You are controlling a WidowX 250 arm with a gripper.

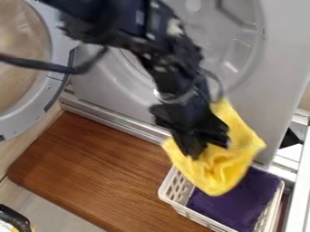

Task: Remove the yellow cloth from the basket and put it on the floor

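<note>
Camera view: one front-loading laundry machine (278,68) takes up most of the space behind me, its round opening at the top centre. Below it lies one brown wooden bench (91,167) with rounded corners. My one black arm (176,63) comes down from the upper left, across the machine's front. One round door (30,108) stands open at the left edge.

At the lower right I have one white plastic basket (167,195) with slotted walls. I count one cloth inside it, a dark purple cloth (233,208), lying flat and taking up much of its space. One yellow cloth (215,176) hangs from my gripper (207,144), which is pinched closed on it; a fold rises to the right of my fingers, and the lower end droops over the basket's upper part, in front of the purple cloth. Whether those two cloths touch, I cannot tell. One black cable (39,65) crosses the open door.
</note>
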